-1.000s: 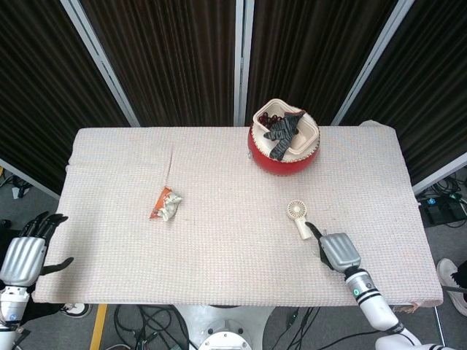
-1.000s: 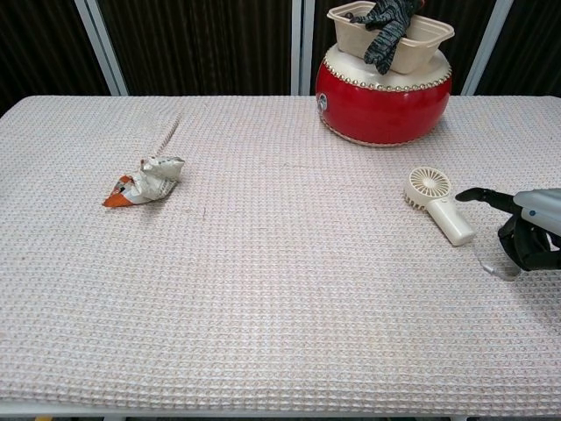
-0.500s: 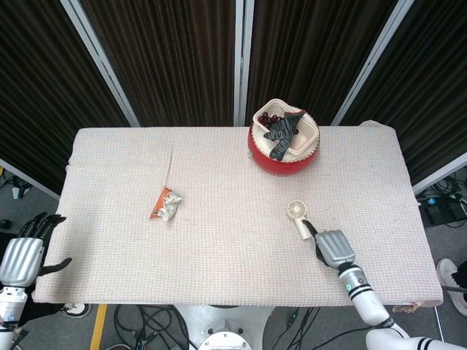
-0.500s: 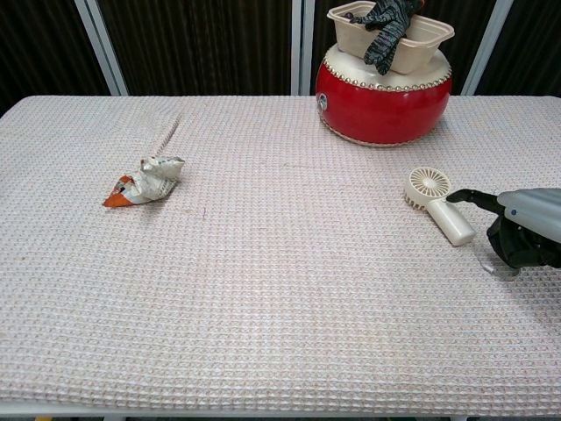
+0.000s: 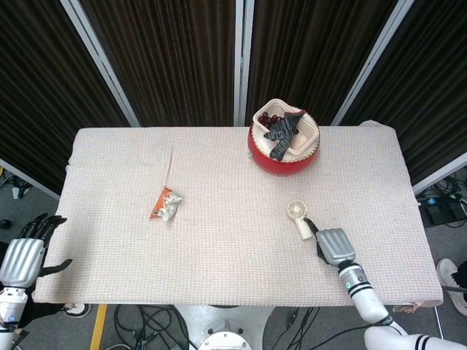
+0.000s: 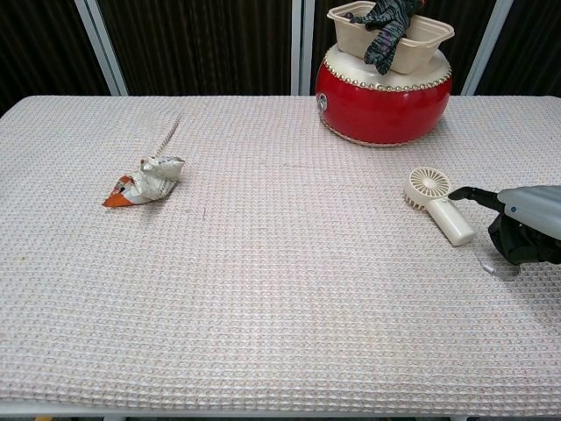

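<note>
At the lower left of the head view, the left hand [image 5: 23,255] hangs off the table's near corner with fingers spread apart, holding nothing. At the lower right, the right hand [image 5: 333,246] lies low on the waffle-weave tablecloth [image 5: 233,248], fingers curled under the palm and empty, one fingertip [image 6: 458,193] stretched toward the handle of the small white handheld fan [image 6: 438,204], just beside it. Left of centre lies a crumpled snack wrapper [image 5: 166,203]. Toward the upper right stands a red drum [image 6: 383,90] carrying a beige tub [image 6: 391,33] with a dark glove [image 6: 383,31] draped in it.
</note>
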`<state>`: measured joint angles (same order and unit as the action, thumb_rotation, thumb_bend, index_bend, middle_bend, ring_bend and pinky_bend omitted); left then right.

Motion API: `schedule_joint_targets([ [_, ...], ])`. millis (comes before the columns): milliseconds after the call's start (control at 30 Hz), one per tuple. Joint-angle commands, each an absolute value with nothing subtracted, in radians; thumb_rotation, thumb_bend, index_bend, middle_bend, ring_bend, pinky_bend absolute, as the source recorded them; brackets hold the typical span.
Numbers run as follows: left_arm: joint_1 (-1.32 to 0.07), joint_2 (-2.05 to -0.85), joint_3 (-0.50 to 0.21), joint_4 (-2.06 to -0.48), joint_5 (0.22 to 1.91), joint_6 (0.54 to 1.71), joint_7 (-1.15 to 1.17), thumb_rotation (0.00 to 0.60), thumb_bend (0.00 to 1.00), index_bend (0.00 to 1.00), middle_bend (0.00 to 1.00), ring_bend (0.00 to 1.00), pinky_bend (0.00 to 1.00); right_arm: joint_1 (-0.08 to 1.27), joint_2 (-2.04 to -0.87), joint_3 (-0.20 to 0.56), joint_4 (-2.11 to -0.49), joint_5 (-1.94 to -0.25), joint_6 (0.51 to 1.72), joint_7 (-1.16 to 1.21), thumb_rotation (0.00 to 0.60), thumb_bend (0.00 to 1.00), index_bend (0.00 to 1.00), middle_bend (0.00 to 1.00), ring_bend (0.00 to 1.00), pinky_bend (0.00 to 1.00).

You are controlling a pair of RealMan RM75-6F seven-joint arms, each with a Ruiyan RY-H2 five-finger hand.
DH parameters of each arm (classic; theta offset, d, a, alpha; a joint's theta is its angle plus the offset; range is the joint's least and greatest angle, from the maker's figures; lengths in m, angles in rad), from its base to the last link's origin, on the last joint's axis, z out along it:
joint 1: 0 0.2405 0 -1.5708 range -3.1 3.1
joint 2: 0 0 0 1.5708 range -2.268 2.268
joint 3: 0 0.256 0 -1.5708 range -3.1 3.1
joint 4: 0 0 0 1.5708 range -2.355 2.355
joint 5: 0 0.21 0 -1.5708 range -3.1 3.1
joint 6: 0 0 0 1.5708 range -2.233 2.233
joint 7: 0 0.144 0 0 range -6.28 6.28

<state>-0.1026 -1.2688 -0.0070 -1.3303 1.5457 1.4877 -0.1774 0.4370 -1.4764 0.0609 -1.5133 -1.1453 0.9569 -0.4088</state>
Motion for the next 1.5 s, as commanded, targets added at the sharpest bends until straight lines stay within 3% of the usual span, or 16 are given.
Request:
schedule_joint_targets([
  [33,-0.102,-1.269,-0.007,-1.329,1.544,1.486,-0.18,0.6,0.0,0.19,0.16,0.08,0.18,0.442,-1.48,0.055,-1.513,-1.138,0.951,-0.415,0.6,1.0,0.0,0.82,0.68,0.57],
  [433,-0.101,-1.27,-0.007,-1.323,1.545,1.489,-0.186,0.6,0.0,0.19,0.16,0.08,0.18,0.443,-1.476,0.05,-1.526,-1.149,0.988,-0.413,0.6,1.0,0.0,0.82,0.68,0.57],
  [1500,-0.098,-1.272,-0.009,-1.317,1.543,1.488,-0.189,0.6,0.0,0.19,0.16,0.08,0.18,0.48,-1.486,0.023,-1.513,-1.057,0.916,-0.429,0.6,1.0,0.0,0.82,0.68,0.57],
])
